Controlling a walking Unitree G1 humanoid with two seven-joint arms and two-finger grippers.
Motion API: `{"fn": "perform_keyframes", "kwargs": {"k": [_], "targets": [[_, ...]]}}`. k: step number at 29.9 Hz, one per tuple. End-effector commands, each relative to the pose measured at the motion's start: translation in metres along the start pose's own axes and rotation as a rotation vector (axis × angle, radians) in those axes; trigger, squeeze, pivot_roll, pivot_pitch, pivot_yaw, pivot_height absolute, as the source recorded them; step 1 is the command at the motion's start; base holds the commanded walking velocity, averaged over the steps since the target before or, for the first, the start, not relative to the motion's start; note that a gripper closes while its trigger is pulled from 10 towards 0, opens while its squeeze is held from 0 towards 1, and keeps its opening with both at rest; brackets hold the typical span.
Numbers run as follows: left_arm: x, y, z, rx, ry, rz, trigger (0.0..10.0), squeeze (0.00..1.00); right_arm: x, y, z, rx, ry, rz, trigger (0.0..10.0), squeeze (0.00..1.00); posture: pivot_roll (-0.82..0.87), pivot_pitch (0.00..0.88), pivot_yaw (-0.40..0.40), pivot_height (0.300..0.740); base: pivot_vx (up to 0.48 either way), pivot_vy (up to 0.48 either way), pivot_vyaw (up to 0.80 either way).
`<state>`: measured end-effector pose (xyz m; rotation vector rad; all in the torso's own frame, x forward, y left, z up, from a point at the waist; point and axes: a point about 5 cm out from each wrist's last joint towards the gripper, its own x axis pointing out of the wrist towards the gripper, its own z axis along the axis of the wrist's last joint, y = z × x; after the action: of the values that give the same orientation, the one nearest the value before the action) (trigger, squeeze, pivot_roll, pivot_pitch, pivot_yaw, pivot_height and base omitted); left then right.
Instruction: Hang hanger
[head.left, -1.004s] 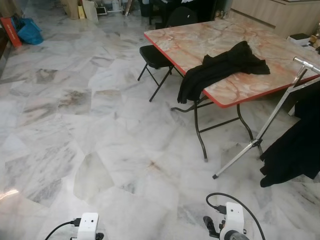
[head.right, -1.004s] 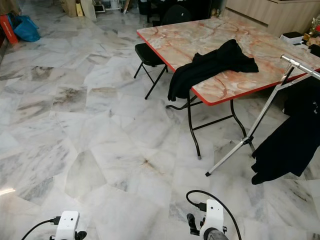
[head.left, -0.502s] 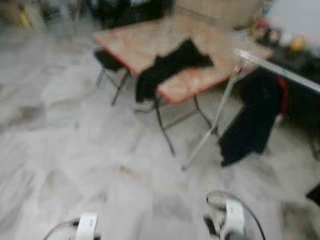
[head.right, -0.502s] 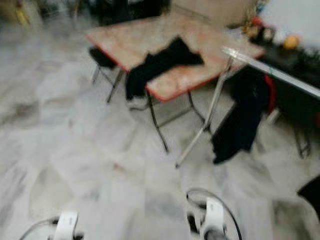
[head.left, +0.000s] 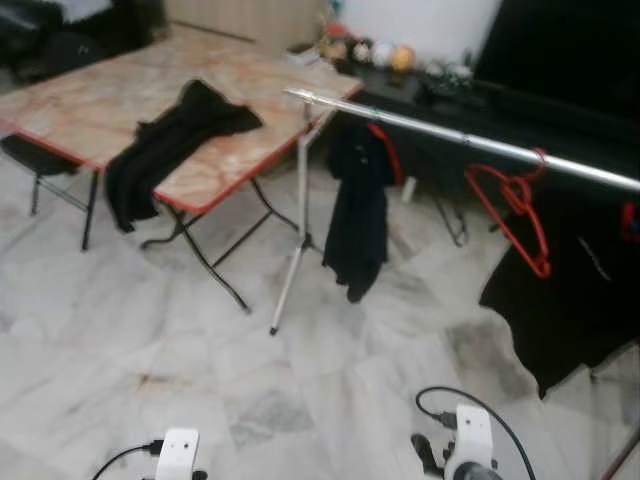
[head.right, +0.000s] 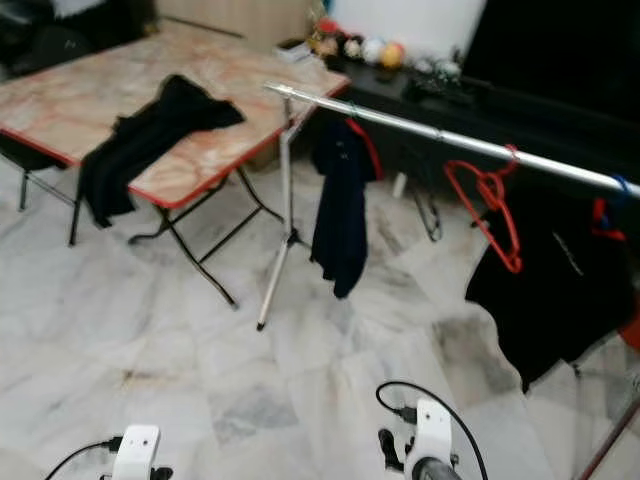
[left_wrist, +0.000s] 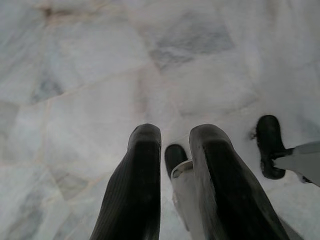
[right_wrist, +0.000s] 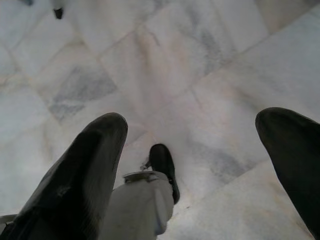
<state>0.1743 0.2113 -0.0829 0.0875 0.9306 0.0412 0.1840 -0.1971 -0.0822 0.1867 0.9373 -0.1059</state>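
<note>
Left eye view shows a silver rail on a stand, crossing the room from the worktop toward the right. An empty red hanger hangs on the rail, near its right part. A black garment hangs on a green hanger close to the rail's left end, and another black garment hangs far right. One more black garment lies on the worktop, half falling over its red edge.

Both arms hang low above the marble floor. In its wrist view the left end effector has its fingers close together, with only a narrow gap and nothing between them. The right end effector is spread wide and also holds nothing.

I judge the step in hand is to approach. To do it well, the robot should first decide which hanger it needs; the task sentence does not tell this. It should stop walking before it reaches, because the picture is a little soft. It is better to raise the wide right end effector, to take the hanger at its neck under the hook, and to keep the hook upright when it goes over the rail.
</note>
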Motion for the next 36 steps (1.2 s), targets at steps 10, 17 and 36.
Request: {"fn": "perform_keyframes", "kwargs": {"k": [10,17,36], "targets": [[-0.001,0.003,-0.004,0.006,0.019,0.006,10.0,0.0,0.001,0.004,0.001,-0.001,-0.002,0.002,10.0,0.0,0.07,0.0,-0.032,0.74,0.0,-0.154,-0.75],[-0.001,0.009,-0.003,0.027,0.022,0.01,10.0,0.0,0.002,0.011,-0.001,0.027,-0.004,0.006,10.0,0.0,0.07,0.0,-0.008,0.74,0.0,0.0,-0.75],[0.0,0.006,0.002,-0.047,-0.004,0.034,10.0,0.0,0.001,0.003,0.006,0.013,-0.029,0.002,10.0,0.0,0.06,0.0,-0.039,0.74,0.0,0.0,-0.24]]}}
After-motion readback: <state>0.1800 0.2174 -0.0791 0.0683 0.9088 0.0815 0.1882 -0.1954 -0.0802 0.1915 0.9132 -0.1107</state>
